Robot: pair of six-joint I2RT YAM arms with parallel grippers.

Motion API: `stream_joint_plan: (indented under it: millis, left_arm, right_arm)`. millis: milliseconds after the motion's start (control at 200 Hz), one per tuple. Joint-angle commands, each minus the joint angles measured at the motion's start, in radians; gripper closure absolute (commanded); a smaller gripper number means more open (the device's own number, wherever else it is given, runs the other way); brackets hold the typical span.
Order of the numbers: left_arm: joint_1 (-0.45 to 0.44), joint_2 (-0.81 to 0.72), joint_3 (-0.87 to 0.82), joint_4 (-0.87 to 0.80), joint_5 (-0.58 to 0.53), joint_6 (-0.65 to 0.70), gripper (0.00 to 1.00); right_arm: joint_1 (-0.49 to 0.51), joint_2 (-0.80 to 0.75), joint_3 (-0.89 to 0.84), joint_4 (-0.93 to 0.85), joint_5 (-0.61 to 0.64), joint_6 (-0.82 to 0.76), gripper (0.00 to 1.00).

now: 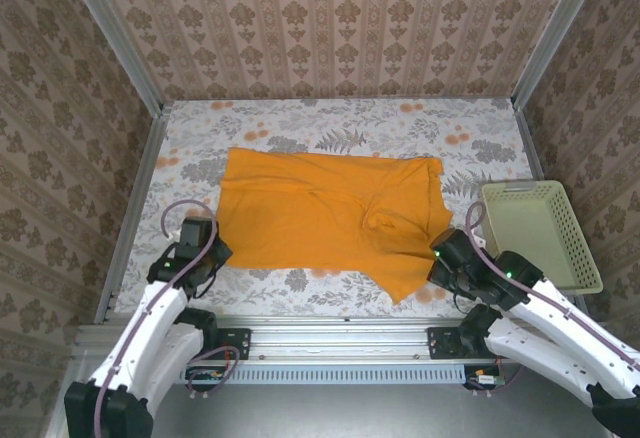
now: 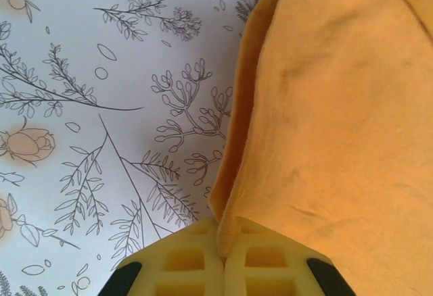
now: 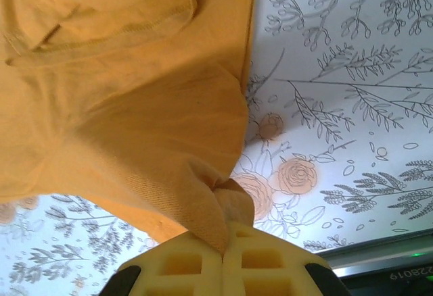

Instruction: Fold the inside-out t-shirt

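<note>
**Both near corners pinched, far side already folded in**

I have the t-shirt (image 1: 330, 213) spread on the table (image 1: 300, 123) just beside the basket (image 1: 523, 189), with its plain face up and no lettering showing. My right gripper (image 3: 223, 242), at the basket's near corner, is clamped on a bunched bit of the hem. My left gripper (image 2: 224, 242), on the shirt's edge farthest from the basket, is closed on the cloth edge. The basket-side half is rumpled, with a flap trailing toward me. I'd judge this partway through: far side folded in, near side now being folded.
</note>
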Motion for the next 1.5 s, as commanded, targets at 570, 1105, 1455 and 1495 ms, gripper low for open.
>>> stream_joint_plan:
  millis: [570,1105,1455,1495]
  left_arm:
    - [0.097,0.761,0.627,0.228,-0.035,0.108,1.0]
    - [0.143,1.107,0.849,0.244,0.016,0.106,1.0]
    - [0.17,1.19,0.949,0.18,0.02,0.135,0.63]
    - [0.176,1.17,0.951,0.165,0.006,0.147,0.57]
  right_arm:
    - [-0.56,0.63,0.416,0.44,-0.202,-0.552,1.0]
    - [-0.606,1.074,0.685,0.537,-0.206,-0.608,0.98]
    - [-0.607,1.184,0.777,0.502,-0.105,-0.639,0.49]
    - [-0.607,1.169,0.779,0.488,-0.087,-0.655,0.43]
